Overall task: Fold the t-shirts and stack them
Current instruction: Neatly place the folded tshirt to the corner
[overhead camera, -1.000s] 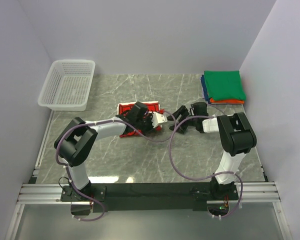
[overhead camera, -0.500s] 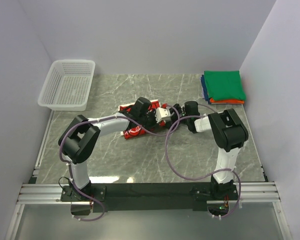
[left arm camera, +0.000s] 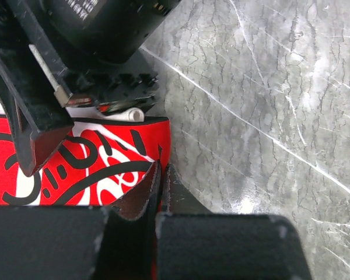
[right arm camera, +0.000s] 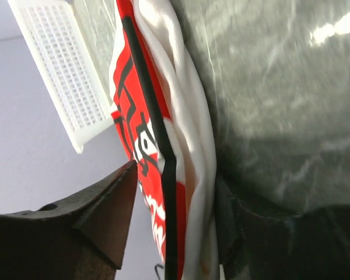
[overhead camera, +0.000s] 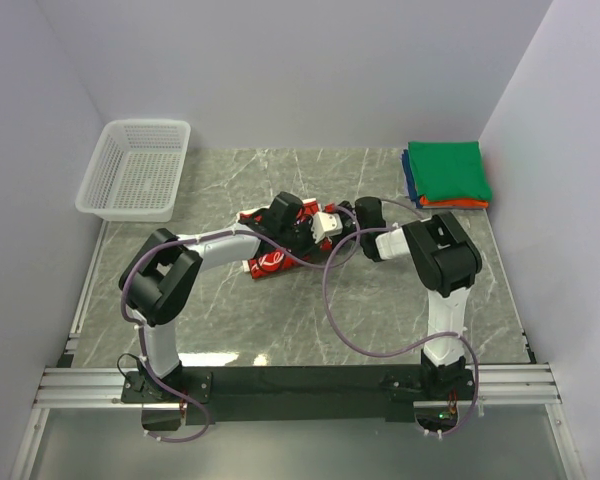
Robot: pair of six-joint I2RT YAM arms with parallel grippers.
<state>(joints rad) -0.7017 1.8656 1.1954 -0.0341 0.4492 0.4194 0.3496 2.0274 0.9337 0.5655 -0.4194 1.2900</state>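
The white tee with the red-and-white print lies partly folded at the table's middle. My left gripper is at its right end. In the left wrist view the left gripper is shut on the tee's red printed edge. My right gripper meets it from the right. In the right wrist view the right gripper is open, with the tee's edge hanging between its fingers and resting against the right one. The folded green, blue and orange tees are stacked at the back right.
A white plastic mesh basket stands at the back left and also shows in the right wrist view. The right arm's black wrist sits close beside the left gripper. Purple walls close in the table on three sides.
The left gripper has carried the tee's edge back and to the right. The right gripper has moved left and back until its fingers straddle the tee.
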